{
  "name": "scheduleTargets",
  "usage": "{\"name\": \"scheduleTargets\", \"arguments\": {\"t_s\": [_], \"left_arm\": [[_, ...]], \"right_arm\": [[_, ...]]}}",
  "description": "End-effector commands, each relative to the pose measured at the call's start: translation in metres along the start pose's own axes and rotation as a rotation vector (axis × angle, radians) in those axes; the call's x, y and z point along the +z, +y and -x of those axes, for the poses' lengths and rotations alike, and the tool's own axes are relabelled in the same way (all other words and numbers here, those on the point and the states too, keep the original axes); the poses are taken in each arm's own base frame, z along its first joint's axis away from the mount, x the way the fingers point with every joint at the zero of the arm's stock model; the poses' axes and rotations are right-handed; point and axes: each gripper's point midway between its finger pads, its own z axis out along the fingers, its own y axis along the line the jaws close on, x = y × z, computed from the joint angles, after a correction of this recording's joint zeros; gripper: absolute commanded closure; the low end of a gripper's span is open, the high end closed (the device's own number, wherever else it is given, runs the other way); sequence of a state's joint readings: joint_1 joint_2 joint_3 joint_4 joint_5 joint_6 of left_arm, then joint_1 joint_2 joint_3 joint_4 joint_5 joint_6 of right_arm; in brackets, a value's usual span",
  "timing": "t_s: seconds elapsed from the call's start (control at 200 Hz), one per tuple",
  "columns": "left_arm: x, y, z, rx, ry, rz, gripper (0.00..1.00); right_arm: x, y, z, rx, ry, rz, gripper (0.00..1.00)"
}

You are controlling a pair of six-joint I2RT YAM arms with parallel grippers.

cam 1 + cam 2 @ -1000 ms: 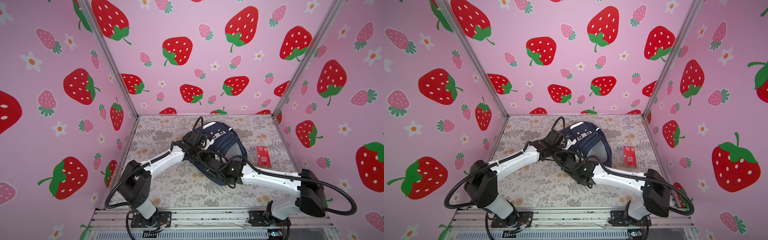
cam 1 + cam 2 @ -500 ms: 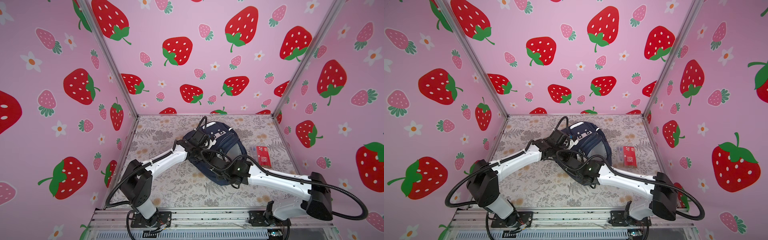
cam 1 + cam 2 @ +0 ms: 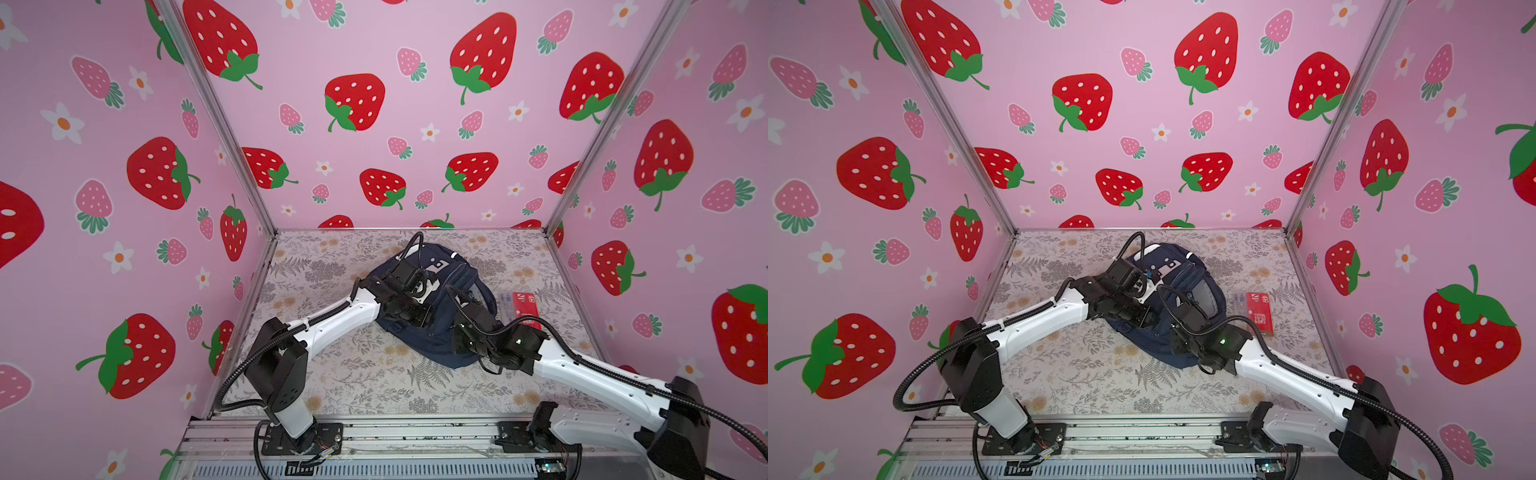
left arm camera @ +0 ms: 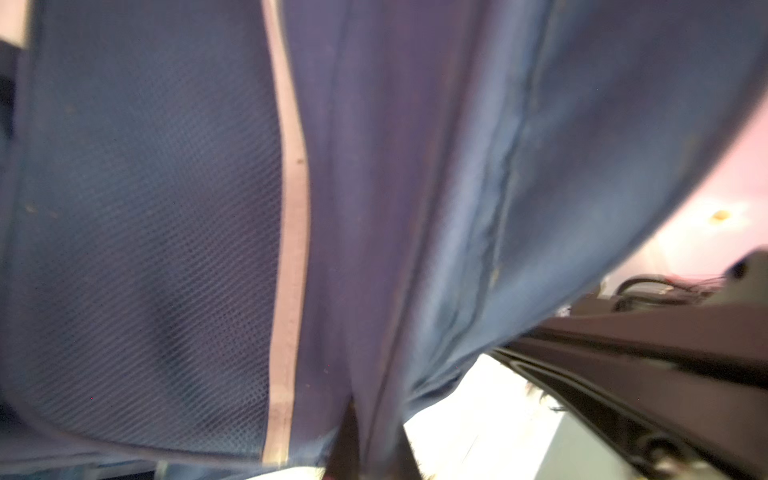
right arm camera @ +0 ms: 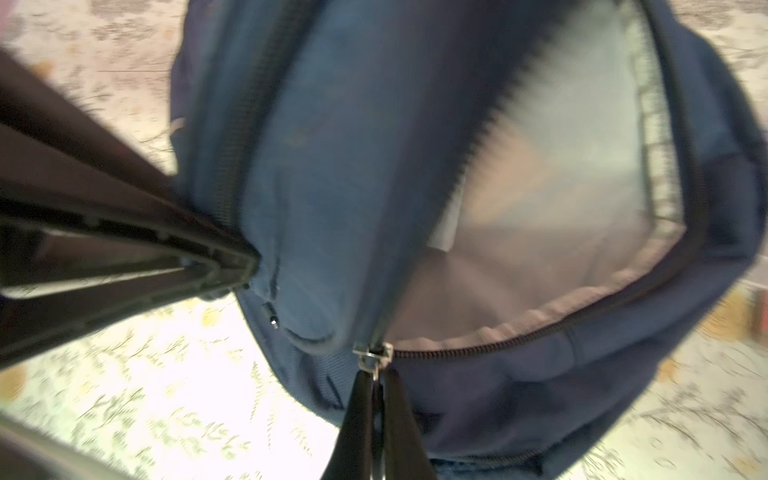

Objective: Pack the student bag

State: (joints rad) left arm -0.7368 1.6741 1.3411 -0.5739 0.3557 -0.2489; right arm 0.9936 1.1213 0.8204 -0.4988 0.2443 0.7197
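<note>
Zipping up the student bag [image 3: 432,345] on the floral table [image 3: 353,374]: right gripper [image 5: 376,415] clenched on the zipper pull [image 5: 374,357], left gripper [image 4: 374,449] pinching bag fabric; compartment gaping, next probably pulling the zip further shut.

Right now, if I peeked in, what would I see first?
Giant red strawberries cover the pink walls all around. In the middle of the flowery table lies the navy student bag, its pocket gaping open. The right gripper pinches the zip pull.
</note>
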Motion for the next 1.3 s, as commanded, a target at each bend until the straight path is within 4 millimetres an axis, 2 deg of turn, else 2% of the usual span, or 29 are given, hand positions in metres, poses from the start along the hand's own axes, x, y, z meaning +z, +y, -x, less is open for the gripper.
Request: {"name": "scheduleTargets", "arguments": {"t_s": [0.0,0.09,0.18,0.225,0.39,0.55,0.75,0.845,0.925,1.055,1.115,1.226,1.241,1.296], "left_arm": [[-0.024,0.018,-0.007,-0.067,-0.002,0.134,0.46],[-0.042,0.001,-0.009,-0.210,-0.117,0.030,0.35],[-0.060,-0.005,-0.016,-0.368,-0.236,-0.049,0.08],[-0.066,-0.006,-0.021,-0.440,-0.283,-0.085,0.00],[-0.064,0.002,-0.041,-0.709,-0.417,-0.221,0.00],[-0.064,0.008,-0.038,-0.781,-0.472,-0.252,0.04],[-0.042,0.021,-0.045,-0.882,-0.434,-0.216,0.17],[-0.031,0.022,-0.044,-0.906,-0.419,-0.225,0.36],[-0.022,0.022,-0.042,-0.916,-0.401,-0.238,0.48],[-0.012,0.017,-0.045,-0.940,-0.378,-0.264,0.53],[-0.011,0.016,-0.047,-0.933,-0.382,-0.256,0.63],[-0.014,0.020,-0.047,-0.910,-0.391,-0.235,0.93],[-0.015,0.022,-0.047,-0.906,-0.393,-0.228,0.99],[-0.020,0.028,-0.047,-0.892,-0.396,-0.199,1.00]], "right_arm": [[0.000,0.021,-0.002,-0.021,-0.010,0.143,1.00],[-0.003,0.037,-0.005,-0.017,-0.010,0.224,1.00],[-0.008,0.058,-0.008,-0.019,-0.011,0.317,1.00],[-0.010,0.070,-0.009,-0.019,-0.011,0.363,1.00],[-0.013,0.106,-0.012,-0.032,-0.003,0.455,1.00],[-0.012,0.111,-0.010,-0.025,-0.004,0.451,1.00],[-0.011,0.107,-0.013,0.001,-0.008,0.452,1.00],[-0.009,0.105,-0.017,0.014,-0.003,0.454,1.00],[-0.011,0.105,-0.016,0.023,-0.010,0.460,1.00],[-0.012,0.101,-0.016,0.027,-0.014,0.448,1.00],[-0.012,0.100,-0.017,0.026,-0.012,0.443,1.00],[-0.008,0.097,-0.018,0.025,0.000,0.416,1.00],[-0.008,0.097,-0.018,0.023,0.001,0.410,1.00],[-0.005,0.092,-0.020,0.022,0.007,0.385,1.00]]}}
